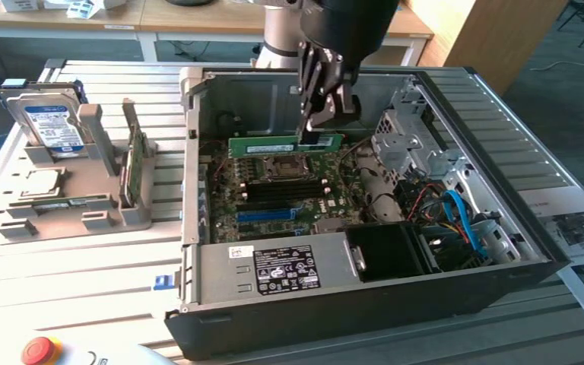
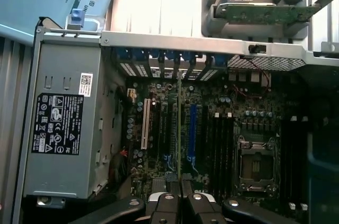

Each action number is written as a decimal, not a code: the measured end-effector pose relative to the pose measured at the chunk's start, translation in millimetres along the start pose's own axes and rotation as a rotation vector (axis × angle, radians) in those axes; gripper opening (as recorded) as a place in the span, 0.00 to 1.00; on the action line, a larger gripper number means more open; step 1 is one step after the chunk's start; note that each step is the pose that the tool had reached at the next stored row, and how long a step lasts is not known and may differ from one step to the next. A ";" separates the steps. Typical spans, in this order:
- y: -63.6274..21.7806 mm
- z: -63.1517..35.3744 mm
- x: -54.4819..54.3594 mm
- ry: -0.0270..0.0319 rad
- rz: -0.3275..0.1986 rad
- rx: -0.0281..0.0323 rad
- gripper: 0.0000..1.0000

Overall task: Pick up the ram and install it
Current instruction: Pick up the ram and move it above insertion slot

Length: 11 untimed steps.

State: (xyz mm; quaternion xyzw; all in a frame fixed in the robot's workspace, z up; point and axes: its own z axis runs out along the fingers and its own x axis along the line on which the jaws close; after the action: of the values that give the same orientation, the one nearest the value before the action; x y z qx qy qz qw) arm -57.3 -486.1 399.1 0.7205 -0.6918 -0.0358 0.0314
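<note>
The 2 fingers (image 2: 165, 203) of the gripper (image 1: 319, 135) stand almost closed, pinching the ram (image 1: 271, 144) between them, near its end toward the exterior view's right.

The ram hangs on edge inside the case (image 1: 373, 304), above the board (image 1: 233, 199) and near the case's back wall, just over the socket (image 1: 287, 169). It touches nothing but the fingers.

Its long axis lies level and runs across the exterior view from left to right, parallel to the black slots (image 1: 284, 196) below. Its labelled face looks toward the case's front.

We judge the pick-up done and the install under way: carried, not yet seated. Seating calls for the lower edge to sit squarely over 1 slot, then a straight push down.
</note>
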 end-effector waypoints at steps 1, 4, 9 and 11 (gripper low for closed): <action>-2.4 -0.3 0.4 0.0002 0.000 -0.0002 0.12; -9.0 -0.9 1.4 0.0001 0.000 -0.0006 0.12; -11.4 -1.1 1.6 0.0000 0.000 -0.0007 0.12; -11.4 -1.1 1.6 0.0000 0.000 -0.0007 0.12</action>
State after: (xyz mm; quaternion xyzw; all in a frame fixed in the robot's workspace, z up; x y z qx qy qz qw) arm -45.8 -487.3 399.1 0.7206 -0.6917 -0.0360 0.0317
